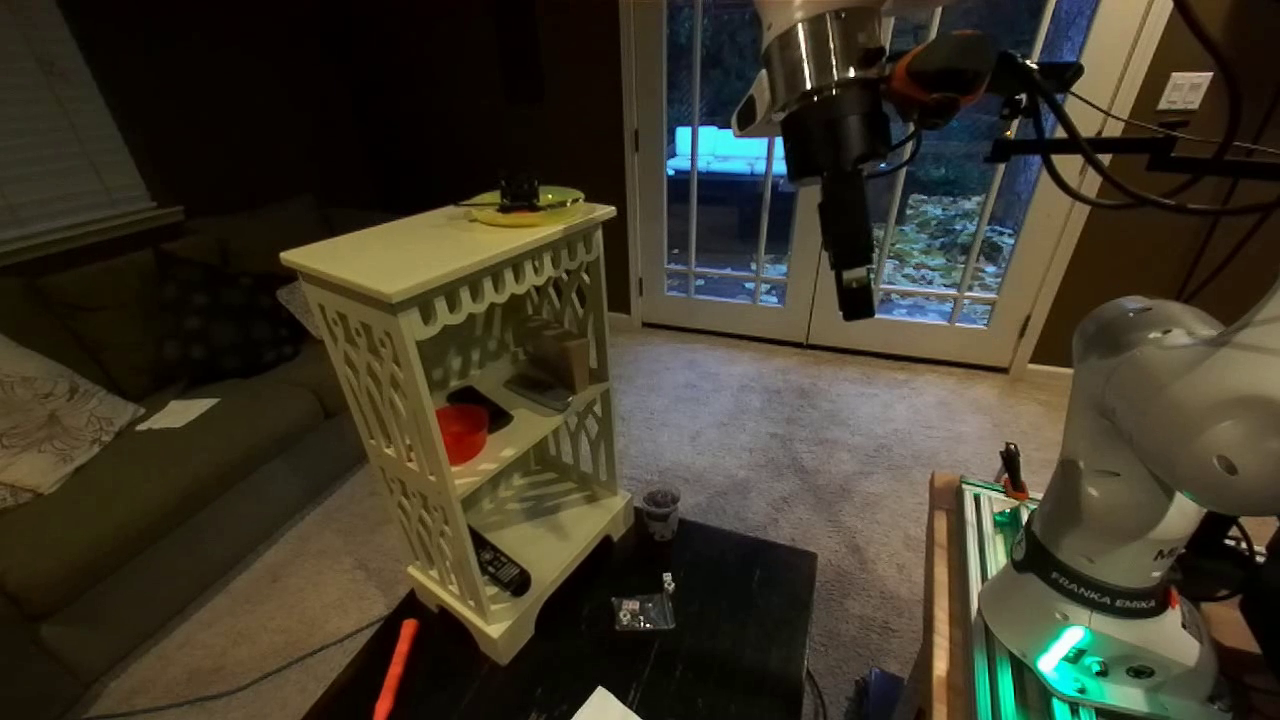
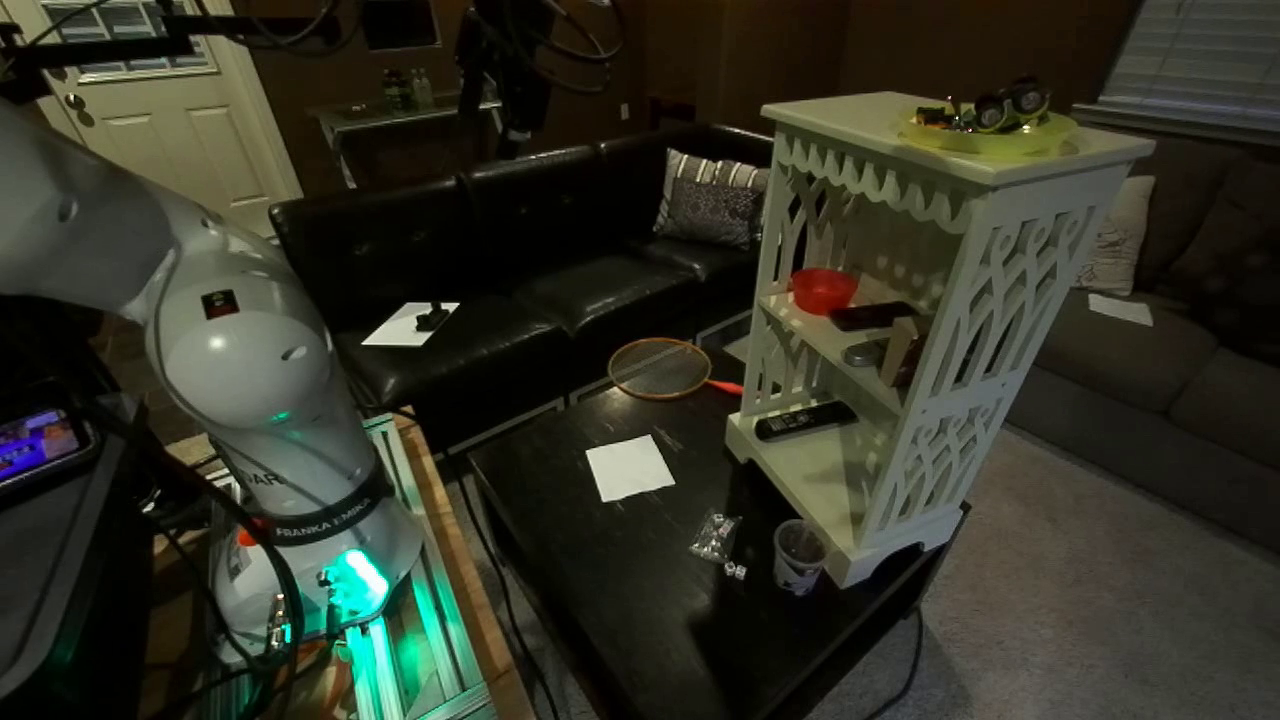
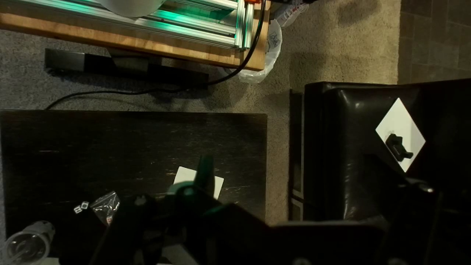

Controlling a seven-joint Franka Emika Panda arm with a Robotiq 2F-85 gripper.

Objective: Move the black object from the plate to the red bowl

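Note:
The black object (image 1: 519, 190) is a dark lump on the yellow-green plate (image 1: 483, 214), on top of a white shelf unit. In an exterior view the black object (image 2: 1012, 105) shows rounded parts, with smaller items beside it on the plate (image 2: 985, 143). The red bowl (image 1: 463, 434) sits on the middle shelf and also shows in an exterior view (image 2: 823, 291). My gripper (image 1: 856, 305) hangs in the air, well apart from the shelf unit, pointing down. In the wrist view the gripper (image 3: 287, 158) has its fingers wide apart with nothing between them. Plate, bowl and black object are outside the wrist view.
The white shelf unit (image 2: 1000, 300) stands on a dark table (image 2: 600, 560). A dark flat phone (image 1: 480, 408) and a brown box (image 1: 560, 355) lie near the bowl. A remote (image 2: 806, 420) lies below. A cup (image 2: 800, 556) and small bag (image 2: 715, 537) stand in front.

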